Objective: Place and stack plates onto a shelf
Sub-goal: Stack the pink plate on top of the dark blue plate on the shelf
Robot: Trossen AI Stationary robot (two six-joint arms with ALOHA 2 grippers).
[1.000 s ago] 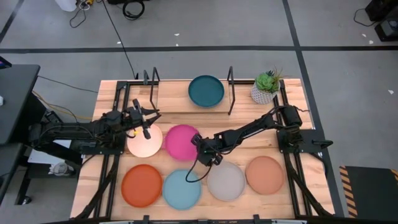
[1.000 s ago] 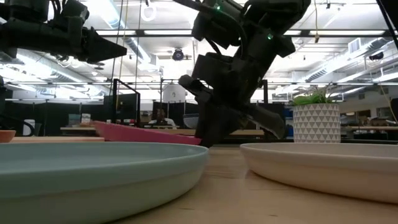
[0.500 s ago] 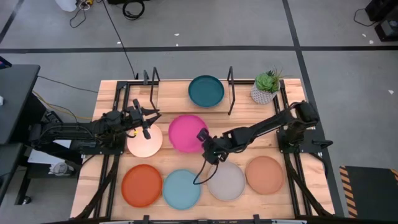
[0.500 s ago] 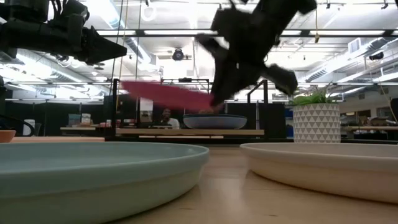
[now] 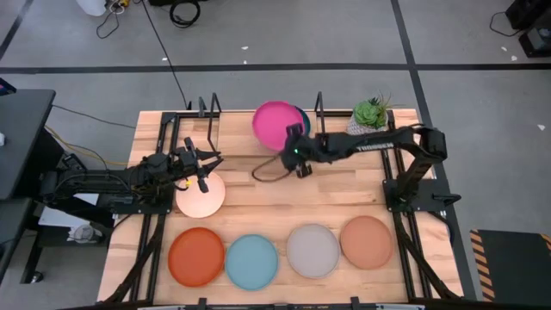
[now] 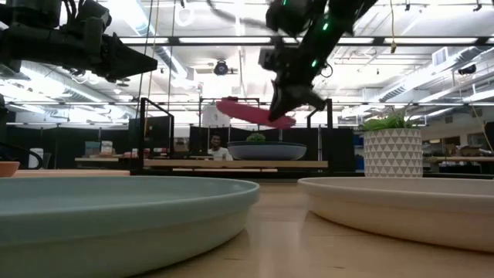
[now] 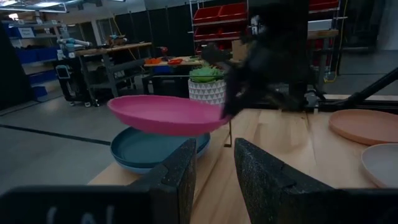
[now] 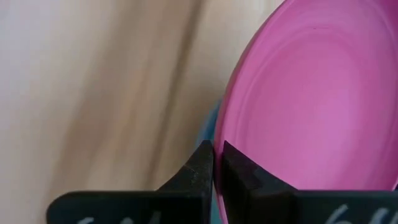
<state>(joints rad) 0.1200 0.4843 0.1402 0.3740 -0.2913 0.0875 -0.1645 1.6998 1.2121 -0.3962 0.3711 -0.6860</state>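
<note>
Now the right gripper is holding the pink plate by its rim, with the fingers closed tightly on the edge. The plate is hanging in the air above the shelf, over the dark teal plate, which is lying on the shelf board between the black uprights. In the low view the pink plate is tilting slightly and is clearly apart from the teal one below it. In the high view it is covering most of the teal plate, so only a thin teal edge is showing at its right side.

The left gripper is waiting above the cream plate on the left part of the table. Its fingers are standing slightly apart and are holding nothing.

Along the near edge of the table four plates are lying in a row: the orange plate, the light blue plate, the grey plate and the tan-brown plate. A small potted plant is standing just beside the right uprights of the shelf.
</note>
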